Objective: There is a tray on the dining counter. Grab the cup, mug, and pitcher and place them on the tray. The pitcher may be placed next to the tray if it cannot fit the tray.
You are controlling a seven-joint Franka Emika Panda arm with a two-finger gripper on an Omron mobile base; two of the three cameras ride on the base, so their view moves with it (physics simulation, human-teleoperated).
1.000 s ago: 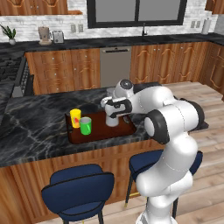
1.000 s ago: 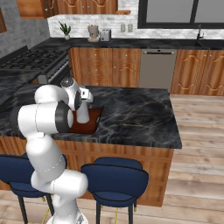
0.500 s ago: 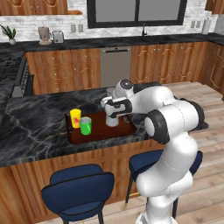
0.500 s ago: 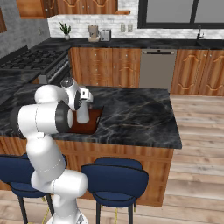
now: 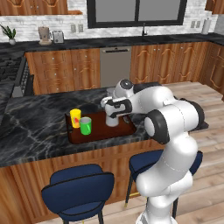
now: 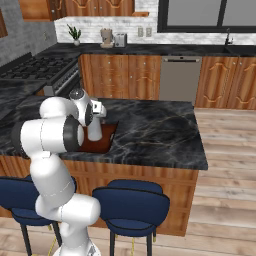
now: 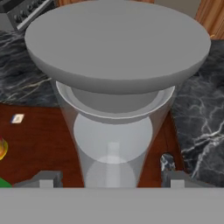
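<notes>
The pale grey pitcher point(image 5: 113, 119) stands upright on the reddish-brown tray point(image 5: 99, 131) on the dining counter point(image 5: 39, 127). My gripper point(image 5: 115, 107) hovers at its top, open. In the hand view the pitcher point(image 7: 116, 87) rises between the two fingertips point(image 7: 46, 178), with a gap on each side, and the gripper point(image 7: 110, 178) touches nothing. A yellow cup point(image 5: 75, 117) and a green mug point(image 5: 85, 125) stand on the tray's left half. From the right base view, the pitcher point(image 6: 95, 131) and tray point(image 6: 104, 142) sit partly behind my arm.
Two blue stools point(image 5: 81, 188) stand along the counter's near side. A stove point(image 6: 35, 70) is on the left beyond the island. Bare black marble point(image 6: 155, 130) stretches to the right of the tray.
The jaws are open around the pitcher, which stays upright on the tray. The arm has hardly moved.
</notes>
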